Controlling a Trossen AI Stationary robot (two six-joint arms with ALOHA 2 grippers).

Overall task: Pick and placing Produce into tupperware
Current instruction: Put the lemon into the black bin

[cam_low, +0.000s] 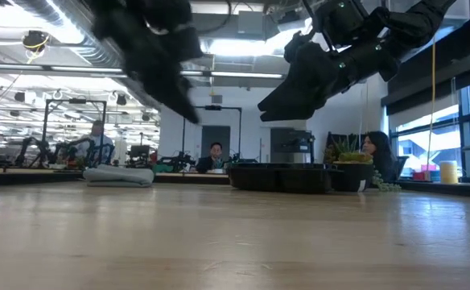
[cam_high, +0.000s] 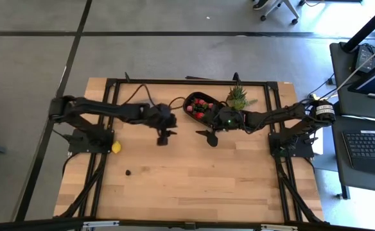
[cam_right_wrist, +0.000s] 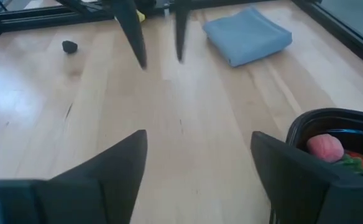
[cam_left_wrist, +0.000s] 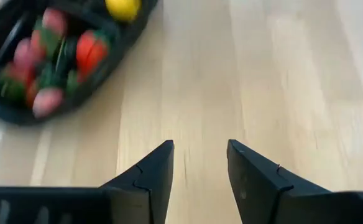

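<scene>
Hovering over the bare table (cam_high: 194, 179), my left gripper (cam_left_wrist: 200, 163) and right gripper (cam_right_wrist: 197, 155) both stand apart, holding nothing, near the tupperware (cam_high: 191, 101) with strawberries (cam_high: 200, 102).

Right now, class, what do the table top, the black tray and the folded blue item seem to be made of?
Table top: pale wood, matt, with plank seams and grain lines.
Black tray: probably plastic, glossy, thin moulded rim catching light.
Folded blue item: seemingly cloth, soft rounded edges, dull surface; weave not visible.
</scene>
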